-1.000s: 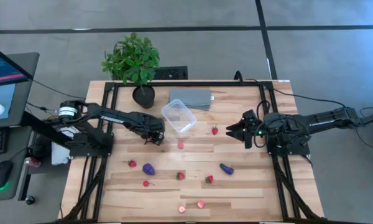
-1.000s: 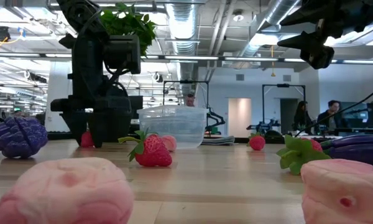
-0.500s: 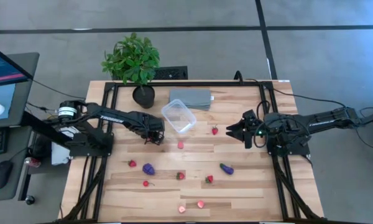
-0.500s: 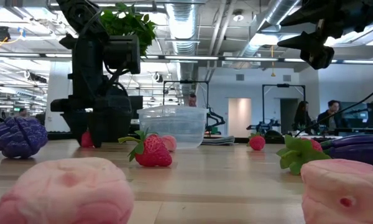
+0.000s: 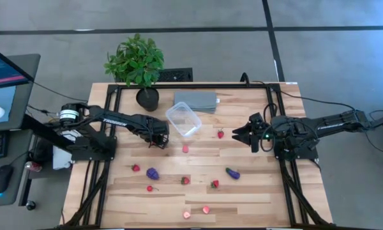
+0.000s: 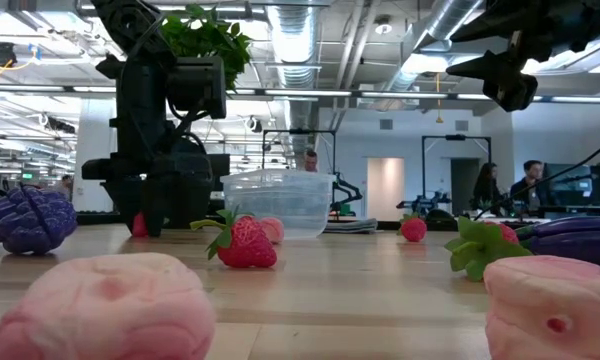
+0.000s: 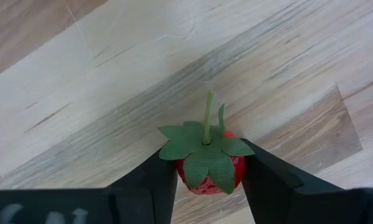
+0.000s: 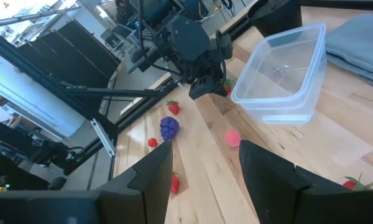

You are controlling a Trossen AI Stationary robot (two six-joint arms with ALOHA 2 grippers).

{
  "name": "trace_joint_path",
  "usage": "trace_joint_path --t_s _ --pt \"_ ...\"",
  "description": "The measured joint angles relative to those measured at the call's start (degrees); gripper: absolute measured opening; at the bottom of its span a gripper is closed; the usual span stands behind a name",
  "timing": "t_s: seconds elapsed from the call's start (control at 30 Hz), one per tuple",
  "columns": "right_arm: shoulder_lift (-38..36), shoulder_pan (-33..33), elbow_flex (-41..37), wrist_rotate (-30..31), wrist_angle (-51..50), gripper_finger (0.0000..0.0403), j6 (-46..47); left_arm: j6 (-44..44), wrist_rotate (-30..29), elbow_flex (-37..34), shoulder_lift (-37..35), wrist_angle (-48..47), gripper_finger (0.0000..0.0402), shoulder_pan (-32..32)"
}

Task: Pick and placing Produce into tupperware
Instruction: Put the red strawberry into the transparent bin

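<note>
My left gripper (image 5: 158, 142) points down at the table just left of the clear tupperware (image 5: 183, 119), shut on a red strawberry (image 7: 208, 165) with a green leaf cap. My right gripper (image 5: 237, 133) hovers open above the table's right part, with nothing between its fingers (image 8: 149, 180). Other produce lies loose on the wood: a strawberry (image 5: 221, 134), a pink piece (image 5: 186, 148), a purple piece (image 5: 152, 173), a dark long piece (image 5: 232, 172), and several more toward the near edge. The tupperware stands on its base. My left gripper pinches the strawberry's red body (image 7: 237, 168) between its two fingers, one on each side just under the leaf cap. The fingers come from above, pointing down. The strawberry sits on the tabletop with its cap and stem turned up toward the wrist.
A potted plant (image 5: 136, 64) stands at the far left and a flat grey slab (image 5: 195, 101) lies behind the tupperware. Black frame rails (image 5: 108, 108) run along the table's sides. Two pale pink pieces (image 6: 110, 305) lie close to the near edge. People sit in the room beyond.
My left gripper has stayed in place over the strawberry and its fingers have drawn together onto it. The strawberry has not left the table.
</note>
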Motion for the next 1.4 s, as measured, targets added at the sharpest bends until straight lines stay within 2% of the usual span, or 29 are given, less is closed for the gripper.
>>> trace_joint_path --t_s 0.57,0.9,1.4 --pt "0.0 0.0 0.0 0.0 0.0 0.0209 -0.1 2.7 1.3 4.0 0.3 -1.6 0.0143 -0.8" --pt "0.0 0.0 0.0 0.0 0.0 0.0209 0.0 2.8 2.1 6.7 0.2 -2.1 0.0142 -3.8" --pt "0.0 0.0 0.0 0.4 0.0 0.0209 0.3 5.0 1.3 14.4 0.1 -4.4 0.0142 -8.6"
